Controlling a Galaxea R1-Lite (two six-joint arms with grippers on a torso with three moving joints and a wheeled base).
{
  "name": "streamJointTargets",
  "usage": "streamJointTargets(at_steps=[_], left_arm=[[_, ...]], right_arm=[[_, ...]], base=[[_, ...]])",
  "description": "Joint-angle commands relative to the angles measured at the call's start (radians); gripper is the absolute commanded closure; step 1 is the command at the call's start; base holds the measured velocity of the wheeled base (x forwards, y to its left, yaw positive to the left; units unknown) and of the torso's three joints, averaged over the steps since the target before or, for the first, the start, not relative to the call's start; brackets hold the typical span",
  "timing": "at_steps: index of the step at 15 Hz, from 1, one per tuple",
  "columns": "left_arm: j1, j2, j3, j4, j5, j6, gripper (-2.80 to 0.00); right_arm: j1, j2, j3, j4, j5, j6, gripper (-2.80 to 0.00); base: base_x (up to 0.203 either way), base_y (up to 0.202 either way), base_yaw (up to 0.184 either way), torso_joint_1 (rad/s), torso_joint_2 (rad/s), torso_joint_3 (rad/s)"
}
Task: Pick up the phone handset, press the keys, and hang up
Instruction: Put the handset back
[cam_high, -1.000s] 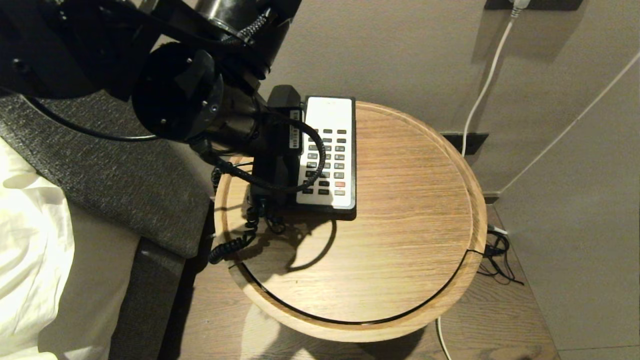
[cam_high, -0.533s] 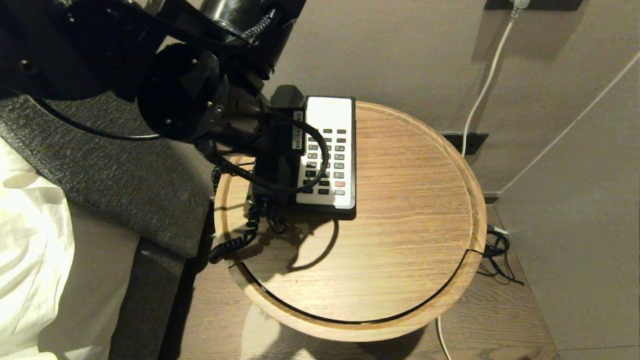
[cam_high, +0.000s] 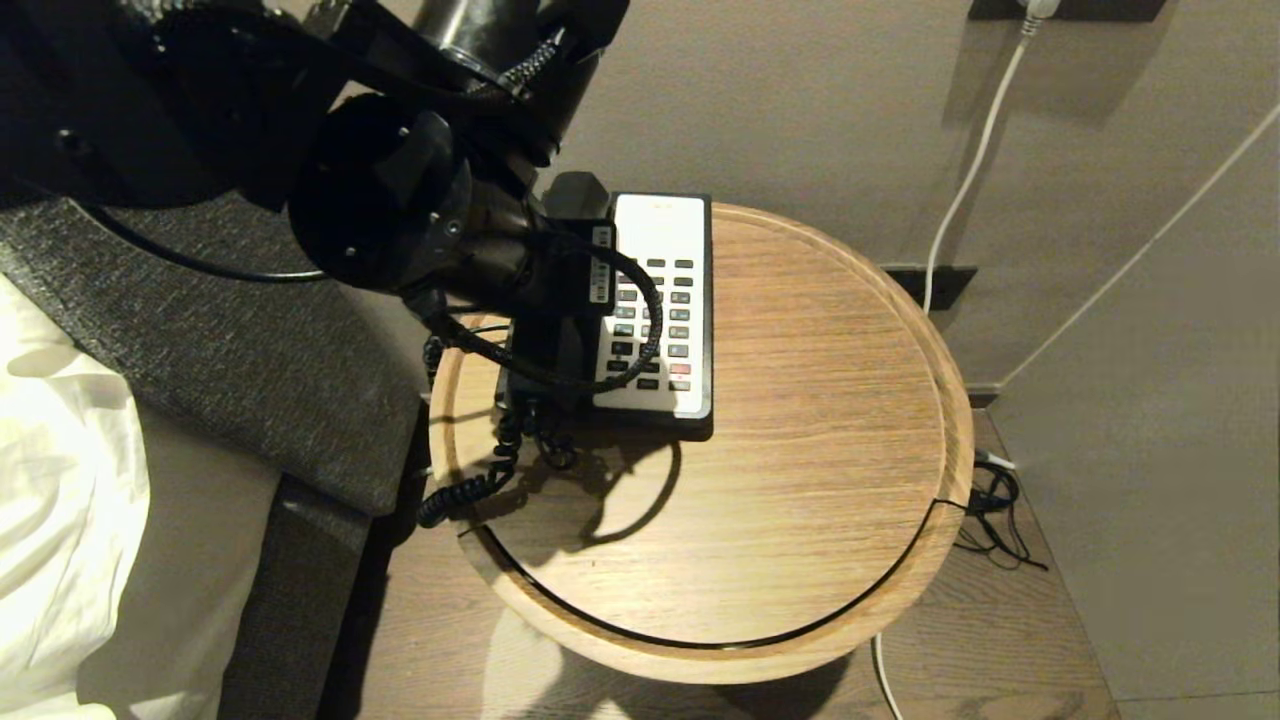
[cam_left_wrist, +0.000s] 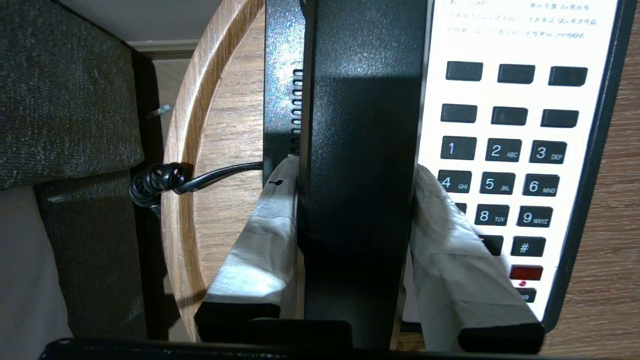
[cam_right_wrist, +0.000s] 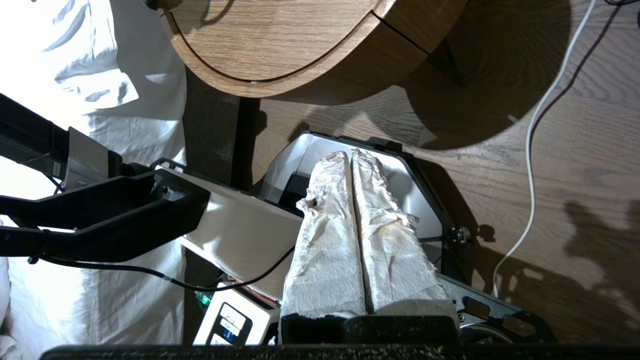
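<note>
The black phone handset (cam_left_wrist: 360, 150) lies lengthwise along the left side of the phone base (cam_high: 660, 230), on the round wooden table (cam_high: 800, 500). My left gripper (cam_left_wrist: 355, 167) is shut on its middle, with one paper-wrapped finger (cam_left_wrist: 265, 235) against each long side. Whether the handset rests in its cradle or sits just above it I cannot tell. In the head view my left arm covers most of it; only its far end (cam_high: 572, 195) shows. The keys (cam_left_wrist: 505, 150) sit uncovered beside it in the white faceplate. The coiled cord (cam_high: 470, 490) hangs off the table's left edge. My right gripper (cam_right_wrist: 351, 155) is shut and empty, raised beside the table over my own base.
A grey padded headboard (cam_high: 250, 350) and white bedding (cam_high: 60, 500) are to the left of the table, with a gap between. The wall runs close behind the phone, with a white cable (cam_high: 960, 200) down it. Black cables (cam_high: 990, 510) lie on the floor at the right.
My left arm has edged slightly to the right over the phone, still gripping the handset. The phone base and cord have not moved.
</note>
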Motion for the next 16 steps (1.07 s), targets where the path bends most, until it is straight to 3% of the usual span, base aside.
streamJointTargets(at_steps=[1,4,5,16], left_arm=[[0.000,0.009,0.001,0.006,0.003,-0.002,0.00],[-0.001,0.014,0.001,0.007,0.004,-0.003,0.00],[-0.001,0.014,0.001,0.003,0.008,-0.002,-2.80],[0.001,-0.086,0.005,0.017,0.021,-0.005,-2.80]], right_arm=[[-0.001,-0.002,0.001,0.005,-0.001,0.003,0.00],[0.001,-0.002,0.002,0.005,0.001,0.003,0.00],[0.000,-0.001,0.002,0.005,0.001,0.003,0.00],[0.001,-0.017,0.046,0.003,0.001,0.003,0.00]], base=[[0.000,0.000,0.000,0.000,0.00,0.000],[0.000,0.000,0.000,0.000,0.00,0.000],[0.000,0.000,0.000,0.000,0.00,0.000],[0.000,0.000,0.000,0.000,0.00,0.000]])
